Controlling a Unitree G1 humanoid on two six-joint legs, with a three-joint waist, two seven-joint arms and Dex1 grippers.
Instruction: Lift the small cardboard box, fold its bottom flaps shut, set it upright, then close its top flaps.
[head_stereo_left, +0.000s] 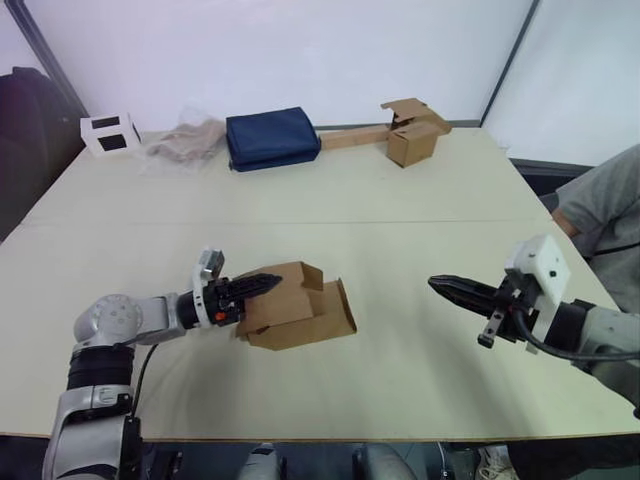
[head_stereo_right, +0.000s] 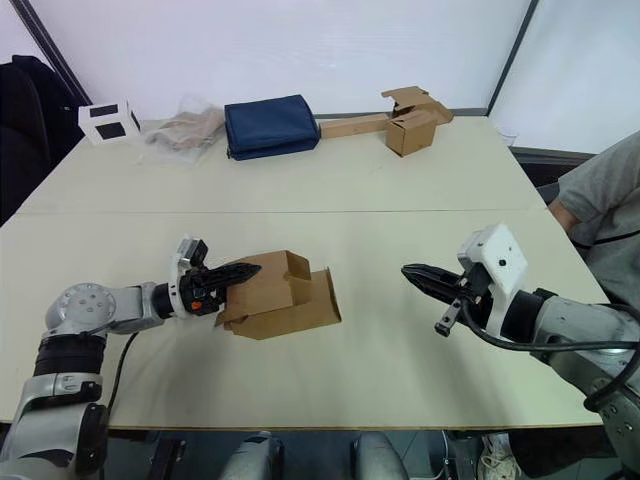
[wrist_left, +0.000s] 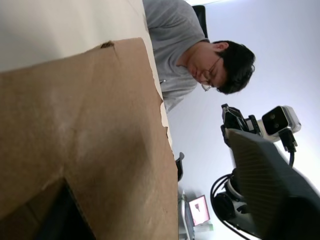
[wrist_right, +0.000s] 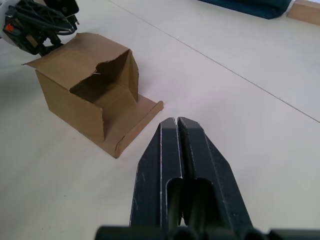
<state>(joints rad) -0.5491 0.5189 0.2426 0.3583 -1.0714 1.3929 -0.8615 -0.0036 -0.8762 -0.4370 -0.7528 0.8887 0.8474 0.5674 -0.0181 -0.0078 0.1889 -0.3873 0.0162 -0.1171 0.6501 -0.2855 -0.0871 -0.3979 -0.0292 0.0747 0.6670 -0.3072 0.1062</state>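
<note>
The small cardboard box (head_stereo_left: 290, 310) lies on its side on the table (head_stereo_left: 400, 200), its open end facing my right gripper. One flap (wrist_right: 132, 125) lies flat on the table and another (wrist_right: 131, 75) stands up at the mouth. My left gripper (head_stereo_left: 262, 285) reaches over the box's left end. In the left wrist view the box's upper wall (wrist_left: 100, 140) runs between the fingers, with a gap to the outer finger (wrist_left: 265, 185), so the gripper is open. My right gripper (head_stereo_left: 440, 286) is shut and holds nothing. It points at the box (wrist_right: 85, 100) from about a box-width to its right.
Along the far edge stand a white box with dark windows (head_stereo_left: 110, 133), a crumpled plastic bag (head_stereo_left: 185, 140), a navy pouch (head_stereo_left: 272, 137) and a brown box joined to a flat strip (head_stereo_left: 412, 140). A person in grey (head_stereo_left: 600, 210) sits at the table's right side.
</note>
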